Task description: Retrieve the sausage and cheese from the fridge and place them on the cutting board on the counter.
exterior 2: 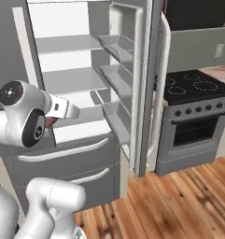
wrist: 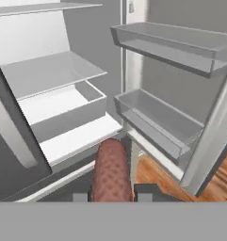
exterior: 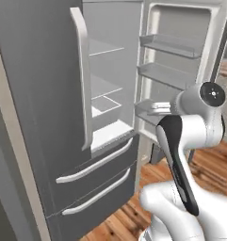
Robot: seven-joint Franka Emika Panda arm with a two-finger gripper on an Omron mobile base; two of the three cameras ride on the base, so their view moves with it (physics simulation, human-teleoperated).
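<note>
In the hand view my gripper [wrist: 111,196] is shut on the sausage [wrist: 111,172], a reddish-brown rod that sticks up between the two dark fingertips [wrist: 144,196]. A bit of the sausage [exterior 2: 50,123] peeks out beside my white wrist in the right base view. The hand hangs in front of the open fridge [exterior: 39,94], level with its lower pale shelves [wrist: 79,136]. The fridge's right door [exterior 2: 149,70] stands swung wide, its bins bare. The cheese and the cutting board are out of view. A sliver of counter [exterior 2: 224,70] shows beyond the stove.
A grey stove [exterior 2: 193,112] with a black cooktop stands right of the open door. The door bins [wrist: 157,117] jut out to the right of my hand. Two fridge drawers [exterior: 93,181] with pale handles sit below. Wooden floor [exterior 2: 179,200] lies in front.
</note>
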